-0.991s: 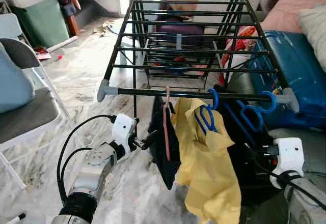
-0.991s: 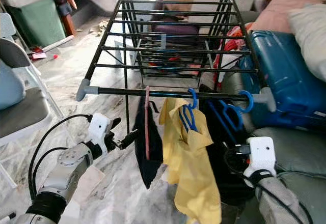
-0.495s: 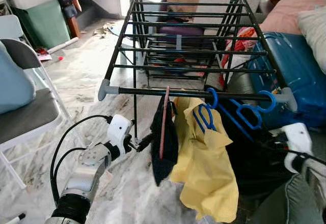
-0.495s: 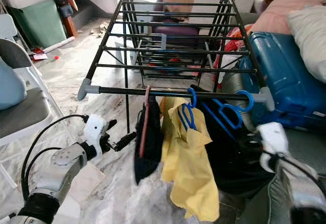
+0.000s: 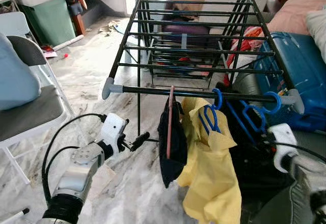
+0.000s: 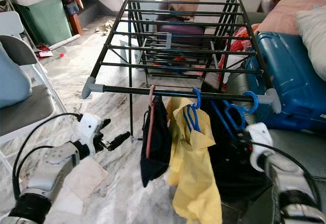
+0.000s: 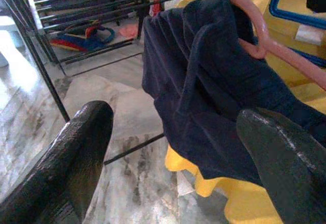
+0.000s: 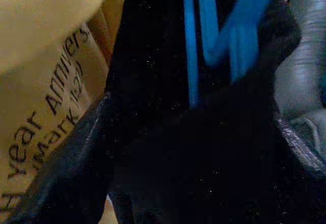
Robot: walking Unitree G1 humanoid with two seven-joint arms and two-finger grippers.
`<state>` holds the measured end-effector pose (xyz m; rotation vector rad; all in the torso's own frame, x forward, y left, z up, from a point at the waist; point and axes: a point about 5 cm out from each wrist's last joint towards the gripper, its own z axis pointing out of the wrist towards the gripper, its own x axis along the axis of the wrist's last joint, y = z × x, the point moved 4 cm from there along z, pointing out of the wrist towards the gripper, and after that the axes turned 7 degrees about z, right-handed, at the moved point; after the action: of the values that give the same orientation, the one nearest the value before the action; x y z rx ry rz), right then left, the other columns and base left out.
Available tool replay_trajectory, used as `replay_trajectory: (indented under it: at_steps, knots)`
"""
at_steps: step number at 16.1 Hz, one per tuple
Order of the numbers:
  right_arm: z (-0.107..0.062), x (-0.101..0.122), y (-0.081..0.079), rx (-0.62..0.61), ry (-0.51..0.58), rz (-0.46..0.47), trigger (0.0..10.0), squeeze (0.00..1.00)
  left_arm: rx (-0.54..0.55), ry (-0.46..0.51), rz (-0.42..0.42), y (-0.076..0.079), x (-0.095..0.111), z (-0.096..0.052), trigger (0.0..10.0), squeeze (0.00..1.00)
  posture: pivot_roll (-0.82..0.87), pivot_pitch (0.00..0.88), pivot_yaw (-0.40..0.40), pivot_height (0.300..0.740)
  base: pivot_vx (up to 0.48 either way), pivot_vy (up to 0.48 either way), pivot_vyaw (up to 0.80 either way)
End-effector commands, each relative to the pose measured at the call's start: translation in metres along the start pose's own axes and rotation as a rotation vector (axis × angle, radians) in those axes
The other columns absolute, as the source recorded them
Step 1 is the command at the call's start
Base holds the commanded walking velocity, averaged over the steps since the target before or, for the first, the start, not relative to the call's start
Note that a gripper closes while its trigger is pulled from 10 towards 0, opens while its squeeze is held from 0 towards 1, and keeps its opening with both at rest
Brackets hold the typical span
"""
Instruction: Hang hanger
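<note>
A pink hanger [image 5: 169, 127] carrying a dark navy garment [image 5: 173, 145] hangs by its hook on the front rail [image 5: 147, 89] of the black drying rack. My left gripper [image 6: 117, 132] is open and holds nothing, a short way left of that garment; its fingers [image 7: 81, 152] frame the navy cloth [image 7: 204, 91] and the pink hanger [image 7: 265, 46]. A yellow shirt [image 5: 209, 173] on a blue hanger [image 5: 209, 117] hangs beside it, then a black garment [image 5: 244, 147] on another blue hanger [image 5: 254, 114]. My right gripper [image 8: 188, 147] is open, right against the black garment.
A grey folding chair [image 5: 25, 112] stands at the left, and a blue suitcase [image 5: 300, 66] lies right of the rack. A green bin [image 5: 51, 23] is at the far left. Clothes lie under the rack. Marble floor [image 5: 122, 193] spreads below my left arm.
My left gripper has drawn back to the left, away from the navy garment, which swung and now hangs straighter. The right wrist has shifted a little beside the black garment.
</note>
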<state>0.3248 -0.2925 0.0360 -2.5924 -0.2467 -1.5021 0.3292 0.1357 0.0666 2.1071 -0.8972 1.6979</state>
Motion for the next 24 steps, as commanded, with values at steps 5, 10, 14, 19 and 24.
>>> replay_trajectory:
  at_steps: [5,10,14,19,24]
  knots:
    - [0.0,0.021,0.007,-0.021,0.086,-0.024,0.0,0.0,-0.009,-0.001,0.008,0.002,0.003,0.001,10.0,0.0,0.13,0.017,0.008,0.74,0.0,0.0,0.0]
    - [-0.002,0.017,0.008,-0.007,0.065,-0.046,0.0,0.0,-0.011,0.0,-0.002,0.006,0.002,0.005,10.0,0.0,0.11,0.007,0.003,0.74,0.0,0.0,0.0]
    - [-0.004,0.014,0.01,-0.009,0.063,-0.048,0.0,0.0,-0.013,-0.002,-0.007,0.008,0.0,0.008,10.0,0.0,0.1,0.006,-0.001,0.74,0.0,0.0,0.0]
    - [-0.007,0.023,0.014,-0.026,0.12,-0.009,0.0,0.0,-0.004,0.004,-0.016,0.012,-0.001,0.01,10.0,0.0,0.08,0.005,-0.009,0.74,0.0,0.0,0.0]
    - [-0.034,0.051,0.002,-0.124,0.385,0.089,0.7,0.0,0.026,0.013,-0.029,0.016,0.001,0.02,10.0,0.0,0.0,0.032,-0.012,0.74,0.0,0.0,0.0]
